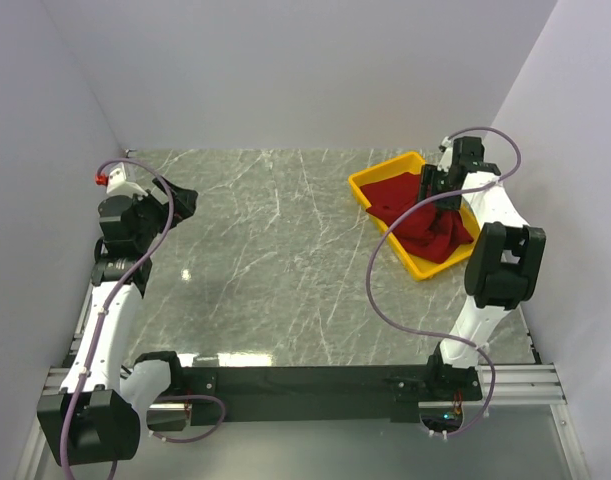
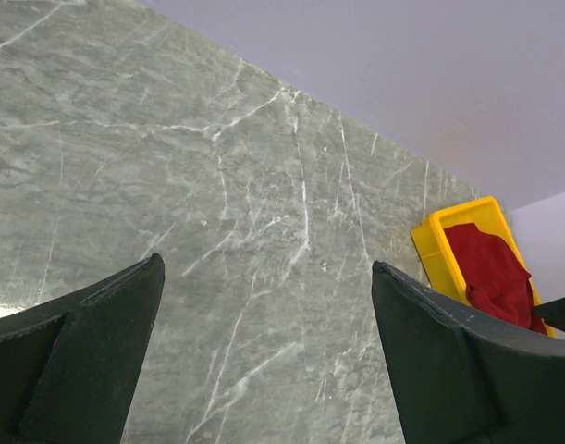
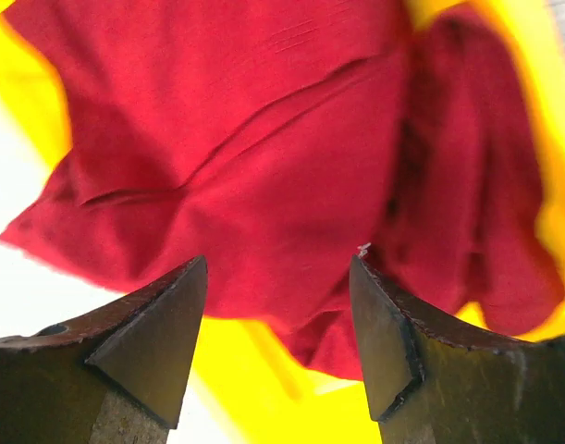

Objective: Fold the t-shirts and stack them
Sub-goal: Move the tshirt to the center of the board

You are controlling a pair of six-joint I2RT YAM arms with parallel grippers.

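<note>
A crumpled dark red t-shirt lies in a heap inside the yellow tray at the table's far right. My right gripper hangs just above the heap. In the right wrist view it is open, with the t-shirt filling the view beyond the fingertips and the tray's floor showing below. My left gripper is raised at the far left. It stands open over bare marble, with the t-shirt and tray far off to its right.
The green-grey marble table is boxed in by white walls on the left, back and right. The right arm's purple cable loops out over the table near the tray's front corner.
</note>
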